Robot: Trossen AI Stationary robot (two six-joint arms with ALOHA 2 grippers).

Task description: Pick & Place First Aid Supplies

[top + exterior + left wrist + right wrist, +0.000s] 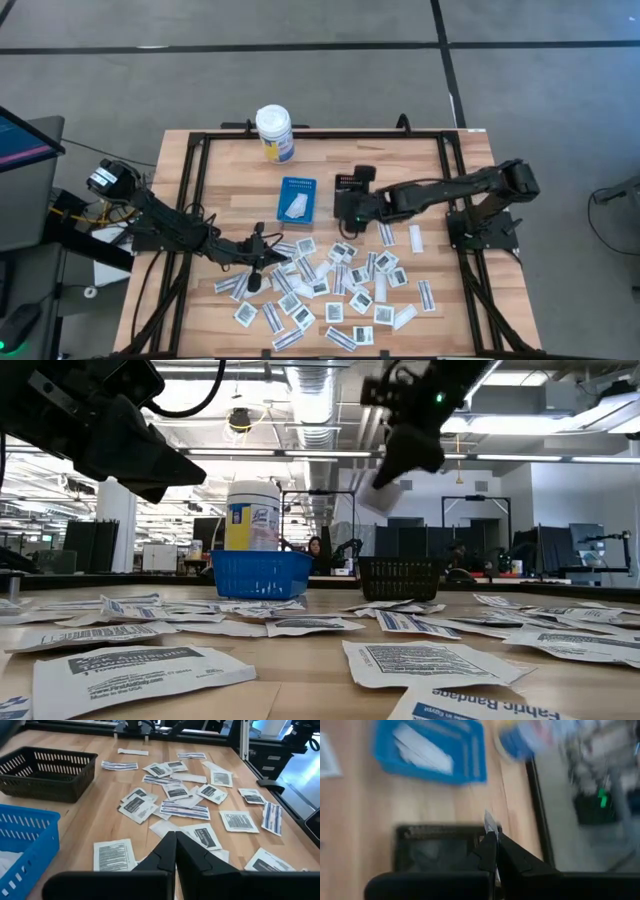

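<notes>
Several white first aid packets [340, 290] lie flat and scattered over the table's near half. My right gripper [346, 214] is shut on one white packet [379, 496] and hangs over the near end of the black tray [352, 184]. The blue tray [297, 198], left of the black one, holds white packets. My left gripper [278, 256] is shut with nothing in it. It hovers above the left part of the scattered packets [175, 795]. My right gripper pinches the white packet between its two fingers by one edge [490, 823]. The fingers slant down from the table's right side. The packet hangs below the fingertips [398, 464], lifted clear above the black tray [400, 578].
A white bottle with a yellow label [274, 133] stands at the far edge behind the blue tray. A black frame [200, 150] runs around the tabletop. Bare wood [230, 190] lies left of the blue tray.
</notes>
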